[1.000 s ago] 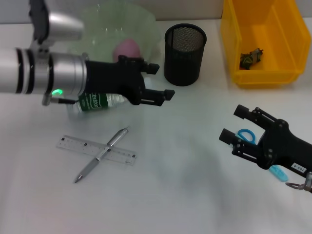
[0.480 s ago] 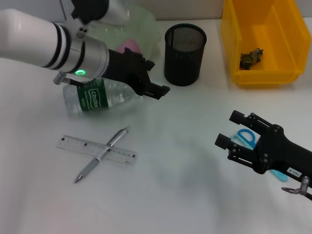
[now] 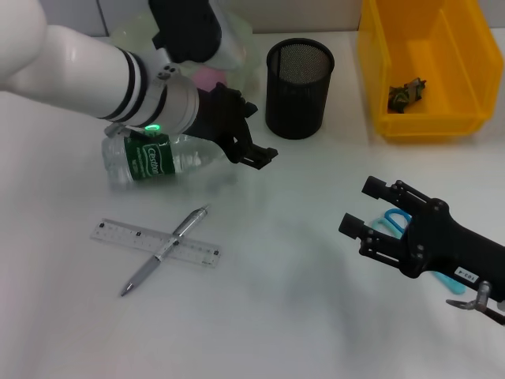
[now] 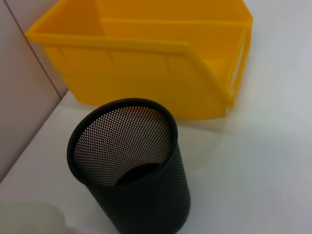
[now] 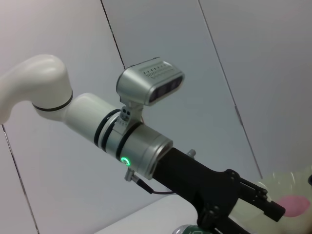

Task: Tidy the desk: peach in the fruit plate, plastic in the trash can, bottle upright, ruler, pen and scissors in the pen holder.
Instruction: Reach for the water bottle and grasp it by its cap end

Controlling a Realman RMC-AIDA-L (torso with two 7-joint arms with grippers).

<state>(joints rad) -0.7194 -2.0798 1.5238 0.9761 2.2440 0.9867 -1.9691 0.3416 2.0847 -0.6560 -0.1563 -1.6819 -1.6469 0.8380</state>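
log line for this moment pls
left gripper open over lying bottle | right gripper open above scissors | pen holder empty | ruler, pen on desk

The left gripper [image 3: 254, 130] has come down near the lying bottle [image 3: 154, 157], while the right gripper [image 3: 365, 208] crept forward over the scissors [image 3: 392, 222].

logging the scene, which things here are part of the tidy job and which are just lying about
Job: peach, plate, bottle, ruler, pen, scissors, holder, bin with plastic.

Lying about: nothing else on the desk.
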